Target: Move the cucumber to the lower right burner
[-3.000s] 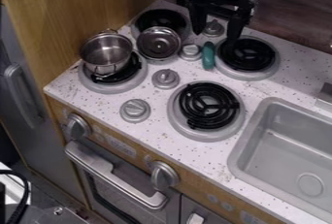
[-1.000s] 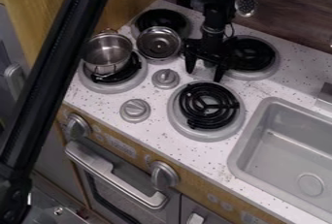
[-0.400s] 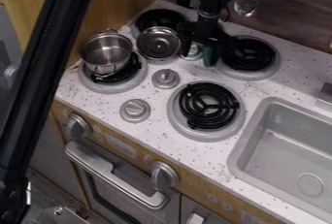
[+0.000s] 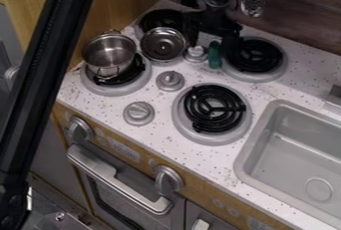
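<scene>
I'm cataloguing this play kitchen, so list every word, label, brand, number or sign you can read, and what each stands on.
No text here can be read with certainty.
Pale label on the wooden front panel, between the two big front knobs: too small to read.
Faint marks elsewhere on that panel: also too small to read.

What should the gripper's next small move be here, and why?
Probably a small move down over the green cucumber, fingers kept apart, before any closing. The gripper appears to hang just above and behind it with its fingers spread, and the cucumber lies on the counter beside the upper right burner, not yet gripped.
</scene>
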